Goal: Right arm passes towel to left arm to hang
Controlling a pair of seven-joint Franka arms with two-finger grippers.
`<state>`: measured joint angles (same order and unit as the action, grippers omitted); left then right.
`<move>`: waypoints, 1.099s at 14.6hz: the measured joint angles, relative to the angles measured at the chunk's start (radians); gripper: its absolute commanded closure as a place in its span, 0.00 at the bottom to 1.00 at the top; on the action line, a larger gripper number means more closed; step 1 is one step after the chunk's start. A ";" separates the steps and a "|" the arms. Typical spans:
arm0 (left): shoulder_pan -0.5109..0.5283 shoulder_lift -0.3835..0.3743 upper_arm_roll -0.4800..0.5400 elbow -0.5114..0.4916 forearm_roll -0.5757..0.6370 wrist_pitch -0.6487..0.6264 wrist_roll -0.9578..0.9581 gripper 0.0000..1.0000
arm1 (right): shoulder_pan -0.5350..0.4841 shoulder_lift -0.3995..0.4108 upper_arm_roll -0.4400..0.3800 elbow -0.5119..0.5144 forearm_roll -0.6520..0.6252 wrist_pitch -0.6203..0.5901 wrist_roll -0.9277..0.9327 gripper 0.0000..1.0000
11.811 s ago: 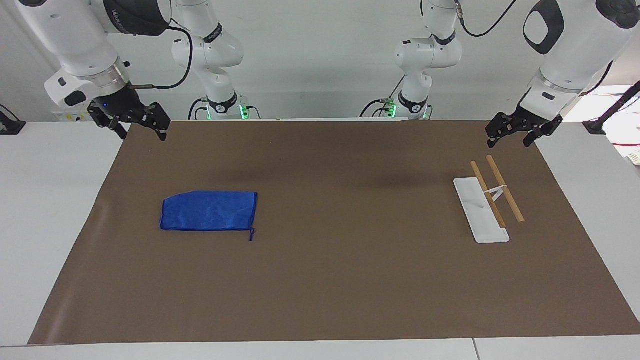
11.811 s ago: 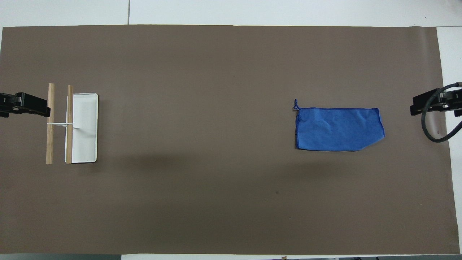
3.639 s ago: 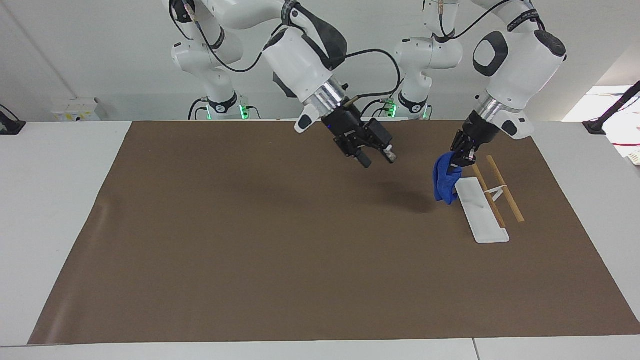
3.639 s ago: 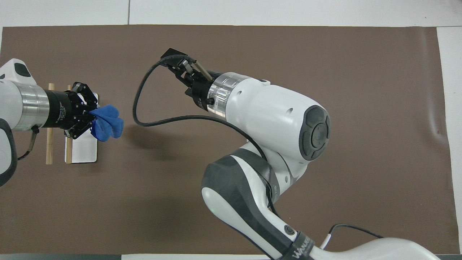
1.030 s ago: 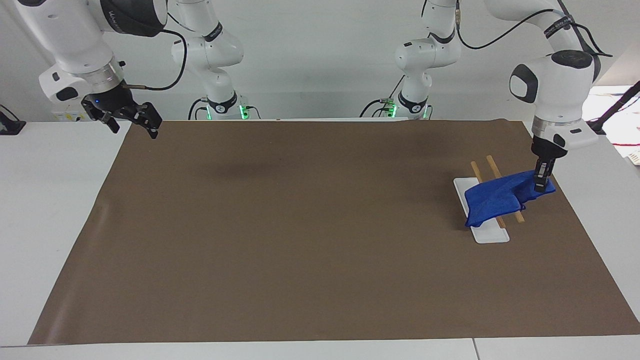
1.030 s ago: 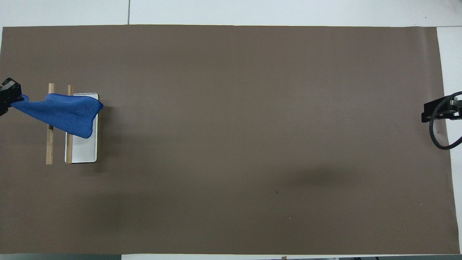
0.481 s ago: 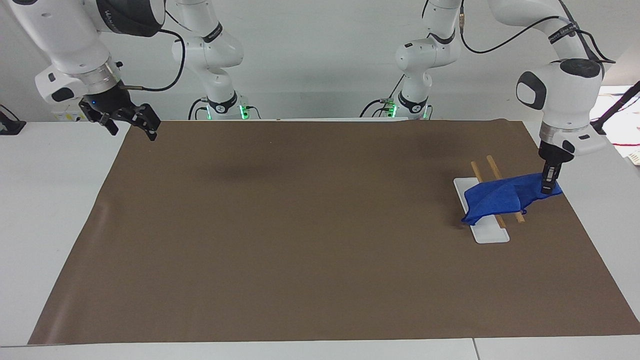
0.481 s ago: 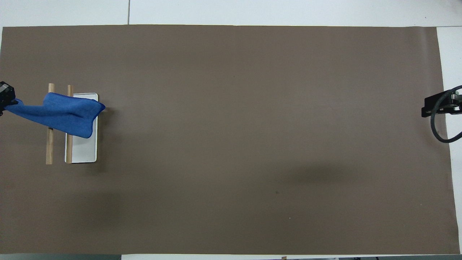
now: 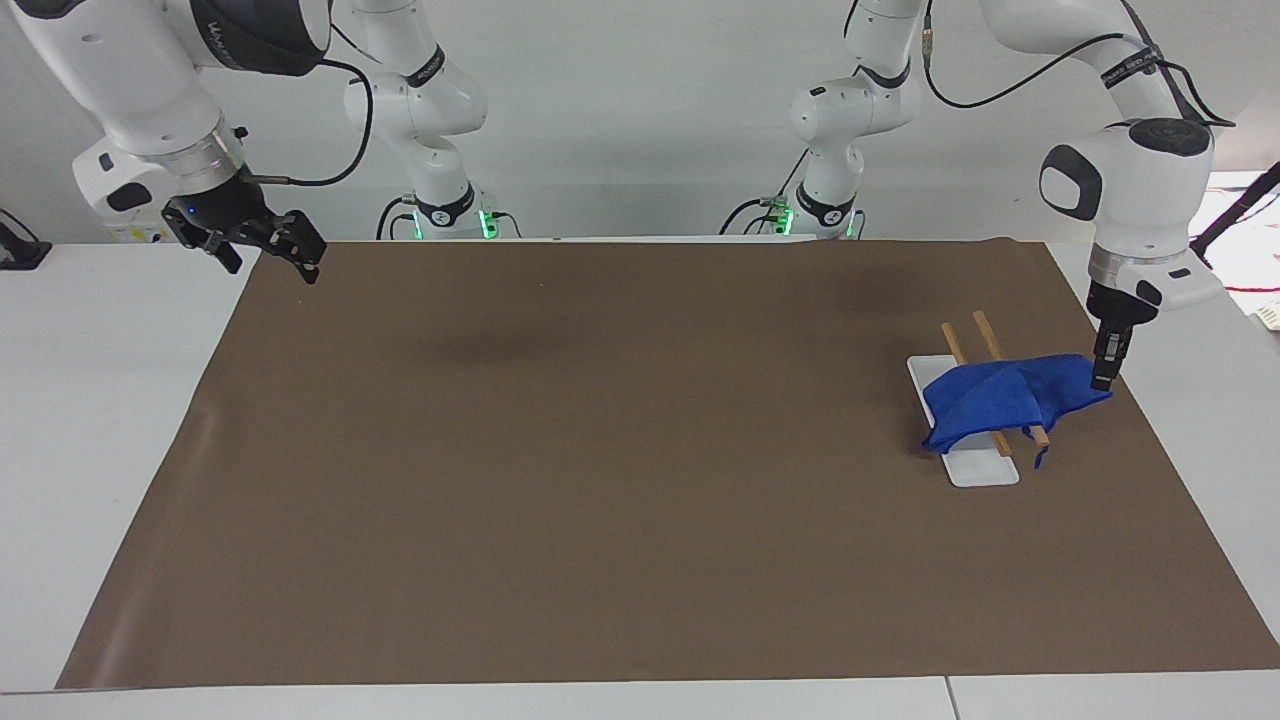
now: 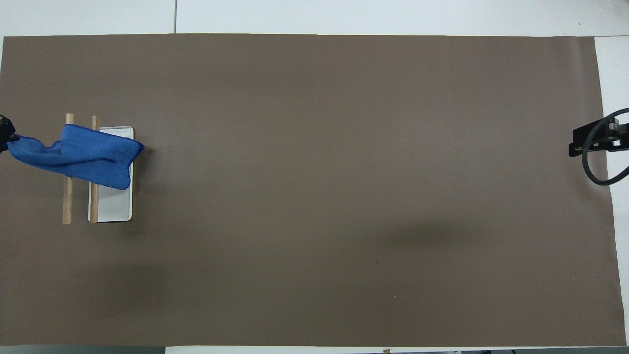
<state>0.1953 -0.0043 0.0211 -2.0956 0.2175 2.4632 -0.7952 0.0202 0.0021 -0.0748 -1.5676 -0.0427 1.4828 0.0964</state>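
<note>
Brown rectangular paper mat (image 9: 600,450) on white table (image 9: 100,400). Bright blue soft towel (image 9: 1000,395) draped over two wooden rails (image 9: 965,355), corner clenched by left gripper (image 9: 1103,372). Right gripper (image 9: 262,243) waits, jaws spread, over mat's short edge.

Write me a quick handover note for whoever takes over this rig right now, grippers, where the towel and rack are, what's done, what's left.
Left gripper: shut on one end of the towel, just off the rack's outer rail.
Right gripper: open, empty, waiting over the mat's short edge at its own end.
Towel: draped across both wooden rails, one end drooping onto the white base.
Done: handover, draping.
Left: release the towel and lift the left arm away.
</note>
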 measured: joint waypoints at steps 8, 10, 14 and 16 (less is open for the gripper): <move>-0.005 0.002 -0.012 0.089 0.000 -0.103 0.002 0.00 | 0.009 -0.002 0.002 -0.001 0.016 0.016 0.001 0.00; -0.014 0.002 -0.020 0.106 0.000 -0.129 0.003 0.00 | 0.018 -0.002 0.003 -0.001 0.025 0.020 0.001 0.00; -0.089 0.002 -0.025 0.149 -0.012 -0.205 0.005 0.00 | 0.024 -0.002 0.003 -0.001 0.026 0.020 0.001 0.00; -0.132 0.002 -0.027 0.176 -0.054 -0.242 0.057 0.00 | 0.024 -0.002 0.003 -0.001 0.026 0.020 0.001 0.00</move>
<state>0.0628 -0.0020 -0.0059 -1.9197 0.1639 2.2211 -0.7385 0.0443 0.0001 -0.0718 -1.5689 -0.0170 1.5032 0.0969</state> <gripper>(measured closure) 0.000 0.000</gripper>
